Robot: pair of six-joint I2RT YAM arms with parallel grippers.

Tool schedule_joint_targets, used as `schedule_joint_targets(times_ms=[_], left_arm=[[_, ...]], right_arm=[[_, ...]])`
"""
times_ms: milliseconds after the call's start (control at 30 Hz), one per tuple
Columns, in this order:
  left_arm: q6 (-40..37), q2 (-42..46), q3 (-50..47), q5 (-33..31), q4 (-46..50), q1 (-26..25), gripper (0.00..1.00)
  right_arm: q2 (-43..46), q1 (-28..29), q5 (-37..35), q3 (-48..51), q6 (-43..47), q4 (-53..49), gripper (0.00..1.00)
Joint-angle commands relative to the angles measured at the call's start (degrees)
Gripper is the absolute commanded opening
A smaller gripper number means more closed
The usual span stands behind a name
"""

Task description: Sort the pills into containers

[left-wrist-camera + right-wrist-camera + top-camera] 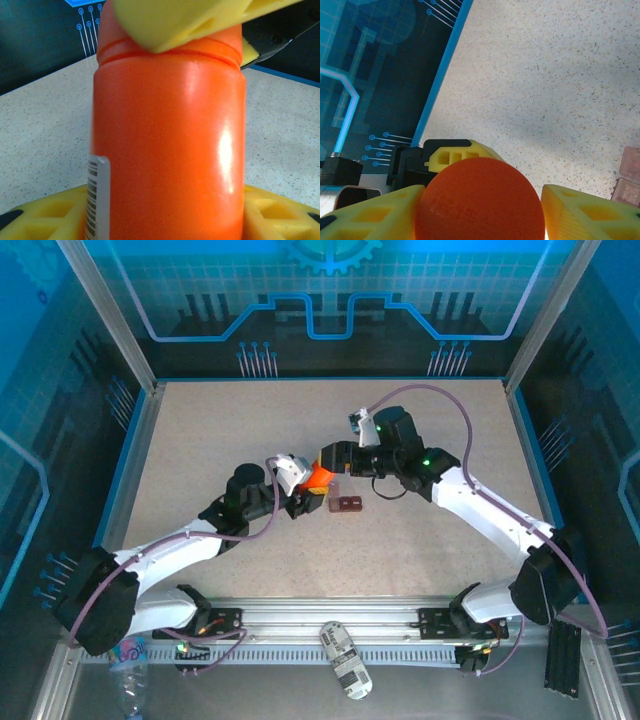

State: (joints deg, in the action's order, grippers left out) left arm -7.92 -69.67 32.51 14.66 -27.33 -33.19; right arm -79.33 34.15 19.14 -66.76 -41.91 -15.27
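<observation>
An orange pill bottle (319, 478) is held above the middle of the table between both arms. My left gripper (303, 498) is shut on its body, and in the left wrist view the bottle (170, 140) stands upright between yellow fingers (45, 215). My right gripper (330, 460) comes from the right and closes on the orange cap (477, 200); one of its yellow fingers (190, 20) lies against the cap. The dark maroon two-cell container (348, 504) rests on the table just right of the bottle, and its edge (630, 175) shows in the right wrist view. Any pills are hidden.
A speckled beige tabletop (250, 420) with a blue rim lies inside an aluminium frame. A grey labelled bottle (345, 660) lies on the near rail between the arm bases. A clear plastic bottle (130, 668) sits at the bottom left corner.
</observation>
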Motion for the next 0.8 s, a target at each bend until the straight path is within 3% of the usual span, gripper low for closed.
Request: schedule_joint_targets(times_ms=[0, 133, 300, 433, 533, 600, 700, 767], left_arm=[[-0.7, 0.6, 0.4, -0.2, -3.2, -0.3, 0.00], [-0.7, 0.6, 0.5, -0.2, -3.2, -0.3, 0.00], [0.1, 0.9, 1.2, 0.2, -2.0, -0.4, 0.00], [2.5, 1.8, 2.8, 3.2, 1.2, -0.1, 0.00], [4.4, 2.7, 4.0, 7.7, 3.2, 0.2, 0.00], [5.3, 2.9, 4.6, 10.1, 4.4, 0.2, 0.00], [5.5, 2.5, 5.3, 10.6, 5.6, 0.2, 0.00], [4.7, 2.1, 5.4, 9.1, 5.8, 0.2, 0.00]], right_arm=[[1.7, -0.9, 0.9, 0.8, -0.9, 1.4, 0.59], [1.4, -1.0, 2.4, 1.2, -1.1, 2.6, 0.46], [1.1, -1.2, 6.4, 1.7, 1.8, 5.2, 0.38], [1.0, -2.2, 13.4, 1.3, 15.0, 6.7, 0.36], [2.5, -3.4, 18.3, 1.5, 29.7, 4.5, 0.39], [2.6, -4.6, 20.1, 0.9, 33.7, 2.4, 0.40], [1.7, -6.9, 23.0, 0.3, 29.8, 3.8, 0.49], [2.8, -8.8, 23.8, 2.5, 19.7, 11.0, 0.65]])
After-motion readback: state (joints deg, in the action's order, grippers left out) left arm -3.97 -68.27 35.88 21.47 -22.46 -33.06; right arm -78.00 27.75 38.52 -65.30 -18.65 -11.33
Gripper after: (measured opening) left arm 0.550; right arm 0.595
